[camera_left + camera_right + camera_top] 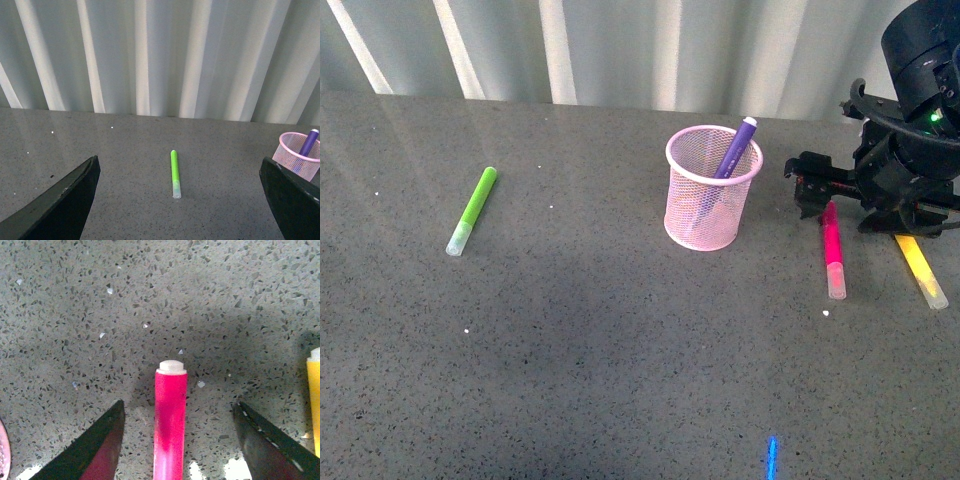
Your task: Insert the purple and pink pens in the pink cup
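Between spread right fingers (92,452), pink pen (170,425), untouched

Purple pen (734,148) leaning in pink cup (711,205); pink pen (833,252) flat on table

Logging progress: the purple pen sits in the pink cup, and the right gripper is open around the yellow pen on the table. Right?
No. The right wrist view shows the right gripper open around the pink pen; the yellow pen lies beside it, outside the gripper. The purple pen does sit in the pink cup.
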`<state>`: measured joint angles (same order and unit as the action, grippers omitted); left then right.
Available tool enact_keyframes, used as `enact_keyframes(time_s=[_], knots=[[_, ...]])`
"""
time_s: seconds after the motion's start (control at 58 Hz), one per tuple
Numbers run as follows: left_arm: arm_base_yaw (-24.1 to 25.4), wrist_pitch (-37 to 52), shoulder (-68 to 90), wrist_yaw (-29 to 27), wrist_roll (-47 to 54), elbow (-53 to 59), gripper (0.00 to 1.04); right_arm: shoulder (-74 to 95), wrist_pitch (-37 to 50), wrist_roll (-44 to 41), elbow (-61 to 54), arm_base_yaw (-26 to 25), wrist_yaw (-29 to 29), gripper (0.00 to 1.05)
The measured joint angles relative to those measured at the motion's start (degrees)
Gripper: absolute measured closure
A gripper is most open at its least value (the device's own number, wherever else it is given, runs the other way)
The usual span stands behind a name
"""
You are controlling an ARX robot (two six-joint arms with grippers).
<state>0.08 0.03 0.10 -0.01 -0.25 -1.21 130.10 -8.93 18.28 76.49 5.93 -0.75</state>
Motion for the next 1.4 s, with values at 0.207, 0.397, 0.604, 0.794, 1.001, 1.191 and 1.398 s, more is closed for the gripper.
enact_keyframes(time_s=[0.207, 0.397, 0.604, 0.794, 1.001, 1.191, 1.398], knots=[[0.0, 0.0, 0.0, 0.0, 0.0, 0.0, 0.07, 0.0, 0.09, 0.04, 0.0, -1.53, -0.42, 0.8], [0.0, 0.0, 0.0, 0.0, 0.0, 0.0, 0.07, -0.42, 0.09, 0.66, -0.02, -3.04, -0.59, 0.94], [0.0, 0.0, 0.0, 0.0, 0.0, 0.0, 0.07, -4.39, 8.9, 1.49, -3.37, -4.5, 1.53, 0.95], [0.0, 0.0, 0.0, 0.0, 0.0, 0.0, 0.07, -15.3, 29.31, -0.26, -10.01, -4.26, 0.22, 0.95], [0.0, 0.0, 0.0, 0.0, 0.0, 0.0, 0.07, -25.75, 54.38, -7.06, -17.38, 0.44, -7.48, 0.95], [0.0, 0.0, 0.0, 0.0, 0.0, 0.0, 0.07, -24.0, 66.75, -12.74, -21.03, 5.14, -12.55, 0.95], [0.0, 0.0, 0.0, 0.0, 0.0, 0.0, 0.07, -16.55, 69.85, -15.87, -20.37, 9.6, -12.07, 0.95]])
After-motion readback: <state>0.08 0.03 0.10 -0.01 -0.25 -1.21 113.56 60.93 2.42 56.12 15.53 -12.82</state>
